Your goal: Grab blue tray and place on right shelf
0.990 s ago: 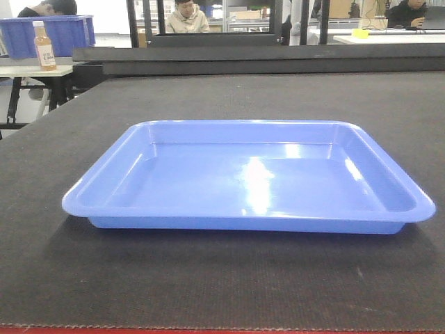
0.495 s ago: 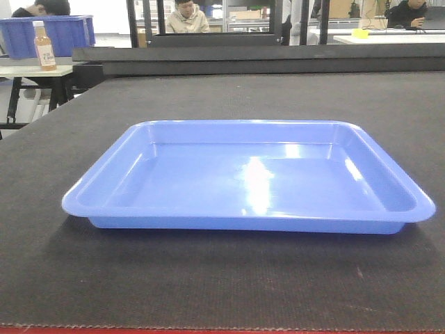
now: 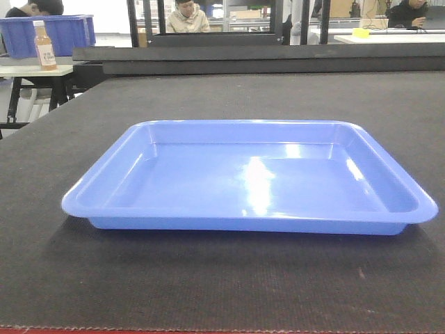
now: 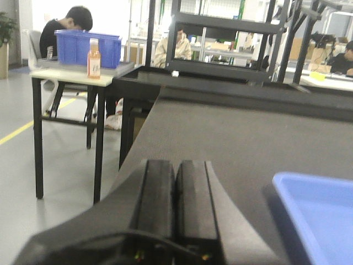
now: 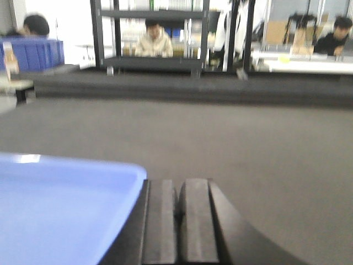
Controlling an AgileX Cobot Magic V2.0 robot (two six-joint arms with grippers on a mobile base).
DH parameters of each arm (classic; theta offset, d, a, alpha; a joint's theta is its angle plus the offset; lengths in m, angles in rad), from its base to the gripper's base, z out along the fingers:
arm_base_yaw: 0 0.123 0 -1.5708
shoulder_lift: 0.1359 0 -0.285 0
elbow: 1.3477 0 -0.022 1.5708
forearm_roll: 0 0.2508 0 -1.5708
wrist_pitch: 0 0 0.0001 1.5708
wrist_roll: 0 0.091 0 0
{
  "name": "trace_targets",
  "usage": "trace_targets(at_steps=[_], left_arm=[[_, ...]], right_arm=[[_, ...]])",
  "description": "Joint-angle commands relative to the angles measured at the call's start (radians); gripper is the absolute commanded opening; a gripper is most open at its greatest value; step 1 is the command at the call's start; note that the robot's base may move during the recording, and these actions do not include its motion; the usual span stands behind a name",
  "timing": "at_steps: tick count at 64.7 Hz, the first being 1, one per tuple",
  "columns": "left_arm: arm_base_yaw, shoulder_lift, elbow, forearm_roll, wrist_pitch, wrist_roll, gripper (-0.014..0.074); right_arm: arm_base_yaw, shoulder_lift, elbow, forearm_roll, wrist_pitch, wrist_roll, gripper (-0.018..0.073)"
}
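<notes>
Blue tray (image 3: 250,181) | found unmoved on table (image 3: 222,292), not yet grasped | left gripper (image 4: 176,204) closed empty, left of tray | right gripper (image 5: 177,221) closed empty, right of tray

Left jaws and right jaws both tightly together.

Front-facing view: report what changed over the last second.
Only the background person behind the deep dark-blue plastic bin moved; their head shifted left. Nothing was taken hold of or let go. The wide, shallow periwinkle-blue plastic tray stayed flat and empty on the dark textured tabletop, and the small orange bottle stayed where it was.
</notes>
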Motion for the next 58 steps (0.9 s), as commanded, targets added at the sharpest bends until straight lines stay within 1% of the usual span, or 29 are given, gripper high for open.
trace_targets(at_steps=[1, 4, 8, 13, 17, 22, 24, 29, 35, 42, 48, 52, 54, 58], left_arm=[[0.000, 0.049, -0.170, 0.003, 0.021, -0.006, -0.0048], [0.000, 0.084, -0.257, 0.005, 0.114, -0.006, -0.0048], [0.000, 0.156, -0.386, 0.005, 0.294, -0.006, -0.0048], [0.000, 0.265, -0.518, -0.005, 0.477, -0.006, -0.0048], [0.000, 0.359, -0.591, -0.005, 0.575, -0.004, -0.0048], [0.000, 0.475, -0.667, -0.005, 0.737, 0.006, -0.0048], [0.000, 0.520, -0.689, -0.005, 0.785, 0.006, -0.0048], [0.000, 0.619, -0.720, -0.019, 0.862, 0.006, -0.0048], [0.000, 0.699, -0.723, -0.029, 0.890, 0.006, -0.0048], [0.000, 0.776, -0.723, -0.034, 0.892, 0.006, -0.0048], [0.000, 0.835, -0.723, -0.071, 0.860, 0.006, -0.0048], [0.000, 0.880, -0.723, -0.103, 0.830, 0.006, -0.0048], [0.000, 0.908, -0.724, -0.120, 0.820, 0.006, -0.0048], [0.000, 0.967, -0.729, -0.156, 0.820, 0.006, -0.0041]], right_arm=[[-0.004, 0.049, -0.161, -0.005, 0.049, -0.003, 0.0054], [-0.004, 0.091, -0.242, -0.005, 0.174, -0.003, 0.0054], [-0.004, 0.172, -0.357, -0.005, 0.347, -0.003, 0.0054], [-0.004, 0.302, -0.483, -0.005, 0.535, -0.003, 0.0054], [-0.004, 0.398, -0.570, -0.005, 0.651, -0.006, 0.0054], [-0.004, 0.525, -0.658, -0.005, 0.792, -0.040, 0.0054], [-0.004, 0.576, -0.691, -0.005, 0.848, -0.049, 0.0054], [-0.004, 0.695, -0.762, -0.005, 0.987, -0.052, 0.0054], [-0.004, 0.773, -0.797, -0.004, 1.049, -0.052, 0.0054], [-0.004, 0.827, -0.799, 0.008, 1.058, -0.048, 0.0054], [-0.004, 0.861, -0.799, 0.040, 1.053, -0.048, 0.0054], [-0.004, 0.887, -0.798, 0.049, 0.992, -0.046, 0.0054], [-0.004, 0.906, -0.801, 0.052, 0.980, -0.018, 0.0054], [-0.004, 0.961, -0.810, 0.053, 1.010, 0.058, 0.0055]])
